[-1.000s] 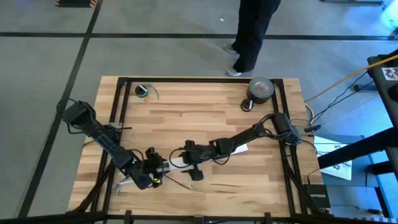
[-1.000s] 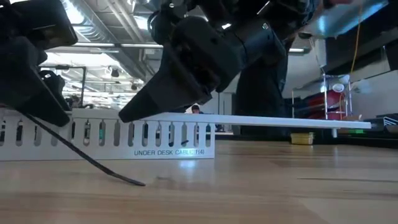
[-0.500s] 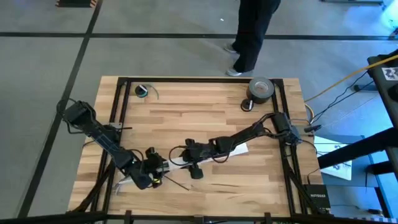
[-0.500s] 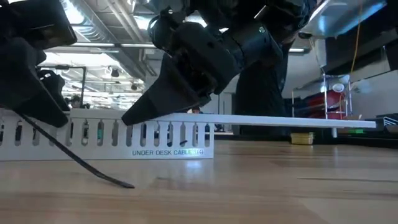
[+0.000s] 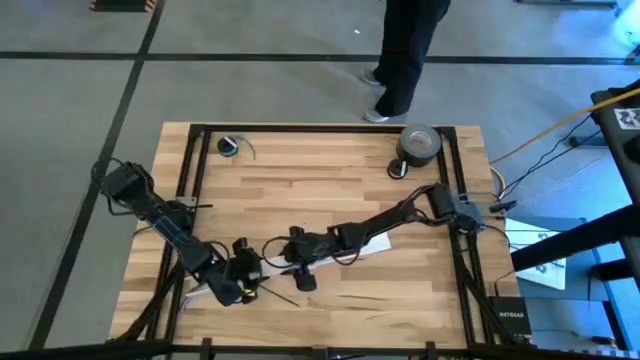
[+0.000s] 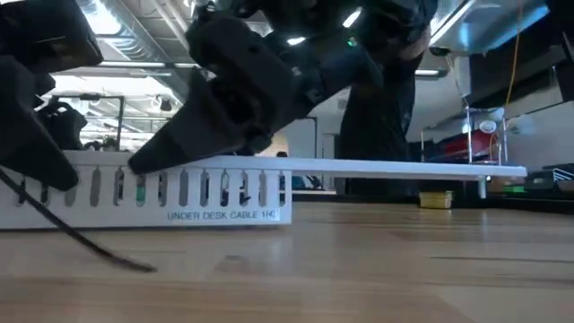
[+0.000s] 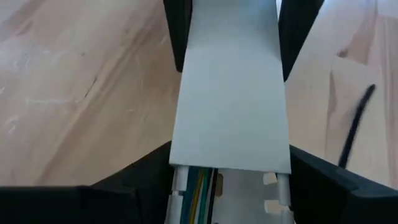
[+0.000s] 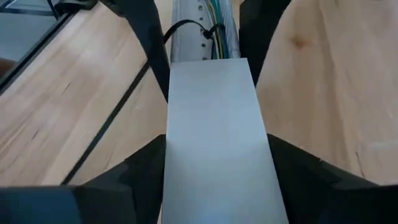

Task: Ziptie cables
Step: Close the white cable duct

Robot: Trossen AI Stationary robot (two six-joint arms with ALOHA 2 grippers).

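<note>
A pale plank tabletop [image 5: 330, 170] with a black frame fills the high view, on grey floor crossed by dark lines; a person [image 5: 405, 50] in dark trousers stands just beyond its far edge. At table height the room behind shows ceiling lights and open hall. Near the front edge of the tabletop lies a white slotted duct [image 6: 143, 193] with a flat white cover [image 7: 230, 93]. Both arms meet over this duct: the left end effector [image 7: 230, 25] and the right end effector [image 8: 202, 43] each have a finger on either side of the cover, clamping it. The cables [image 8: 219, 25] lie inside the duct. The ziptie [image 6: 81, 238] slants down to the tabletop beside the duct. A tape roll [image 5: 420, 143] sits far from the duct.
</note>
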